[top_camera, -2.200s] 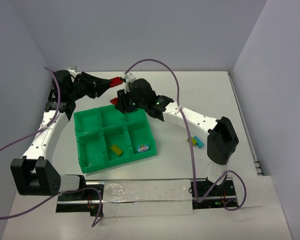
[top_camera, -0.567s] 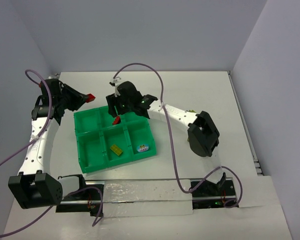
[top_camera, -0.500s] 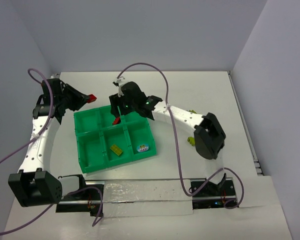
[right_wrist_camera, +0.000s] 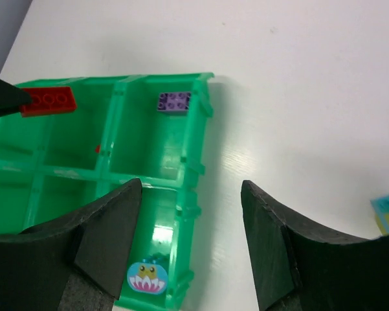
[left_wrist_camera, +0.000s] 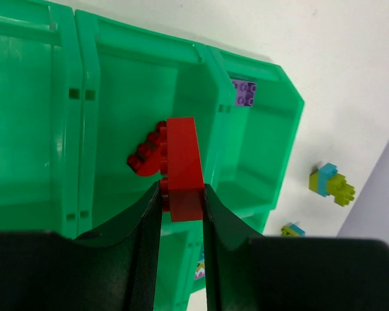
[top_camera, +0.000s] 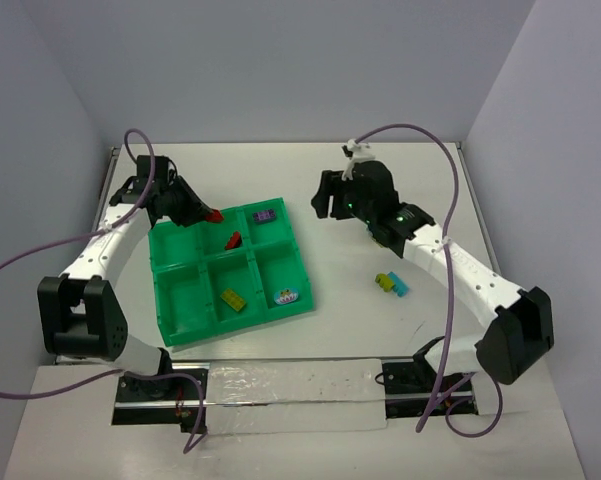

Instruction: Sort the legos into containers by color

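1 overhead, 2 close over tray [top_camera: 185, 297]

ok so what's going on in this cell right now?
Two arms are sorting Lego bricks into a green tray by colour. The left gripper is shut on a red brick and holds it over the tray's far row, near the compartment where a second red brick lies. The right gripper is open and empty, off the tray's far right corner. A purple brick is in the far-right compartment. Yellow-green and light blue bricks lie unsorted on the table.
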Robot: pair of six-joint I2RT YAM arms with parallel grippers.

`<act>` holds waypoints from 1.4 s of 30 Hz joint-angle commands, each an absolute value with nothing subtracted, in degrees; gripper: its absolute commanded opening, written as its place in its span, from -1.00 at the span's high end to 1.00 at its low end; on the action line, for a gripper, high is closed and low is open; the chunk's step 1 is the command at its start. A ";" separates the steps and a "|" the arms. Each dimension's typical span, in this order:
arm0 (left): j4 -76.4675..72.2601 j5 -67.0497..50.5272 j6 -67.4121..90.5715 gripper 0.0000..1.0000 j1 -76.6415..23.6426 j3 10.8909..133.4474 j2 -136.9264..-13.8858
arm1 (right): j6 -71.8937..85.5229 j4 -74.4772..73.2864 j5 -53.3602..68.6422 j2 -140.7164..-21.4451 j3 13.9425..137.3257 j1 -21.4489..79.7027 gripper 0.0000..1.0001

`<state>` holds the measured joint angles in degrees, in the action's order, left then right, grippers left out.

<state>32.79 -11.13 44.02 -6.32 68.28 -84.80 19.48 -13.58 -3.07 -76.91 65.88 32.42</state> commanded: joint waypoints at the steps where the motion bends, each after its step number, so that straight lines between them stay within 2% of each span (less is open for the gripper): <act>1: 30.55 -10.27 42.19 0.92 -7.45 71.00 -87.40 | 21.27 -16.29 -7.73 -71.39 62.71 28.05 -0.41; 2: 30.50 -10.00 42.24 0.75 -7.64 70.76 -87.88 | 21.67 -16.91 -9.16 -70.60 61.99 27.15 -0.41; 3: 30.55 -9.85 42.28 0.67 -7.73 70.67 -88.06 | 22.16 -17.45 -10.44 -70.04 61.70 26.90 -0.41; 4: 30.64 -9.64 42.28 0.47 -7.79 70.51 -88.27 | 22.87 -18.49 -12.32 -69.22 61.34 26.02 -0.42; 6: 30.94 -9.38 42.17 -0.19 -7.91 70.49 -88.51 | 23.21 -20.55 -14.75 -67.86 60.55 23.97 -0.42; 8: 31.07 -9.25 41.97 -0.60 -7.91 70.95 -88.51 | 22.41 -21.23 -15.30 -66.00 58.48 22.76 -0.42; 9: 31.17 -9.28 41.76 -0.72 -7.96 71.26 -88.45 | 22.24 -21.50 -15.41 -64.81 57.34 21.91 -0.43; 11: 31.62 -9.36 41.43 -0.82 -8.09 72.42 -88.28 | 22.91 -22.29 -15.14 -62.61 54.90 19.88 -0.45; 15: 33.68 -9.49 40.37 -0.87 -8.85 76.78 -87.35 | 25.50 -26.13 -10.70 -60.19 51.23 14.74 -0.41; 21: 33.42 -10.47 39.48 -0.87 -10.14 81.79 -83.31 | 30.28 -29.52 -10.01 -58.01 44.35 13.05 -0.43; 30: 32.22 -13.49 39.50 -0.86 -11.43 85.00 -79.87 | 33.70 -22.86 -4.79 -63.48 35.78 11.20 -0.56; 42: 32.15 -14.31 39.97 -0.86 -11.67 84.53 -78.98 | 34.41 -16.10 2.62 -66.95 29.49 11.21 -0.57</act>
<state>33.61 -12.80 40.27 -11.27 82.76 -80.47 33.30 -18.25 -1.90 -65.11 32.44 11.31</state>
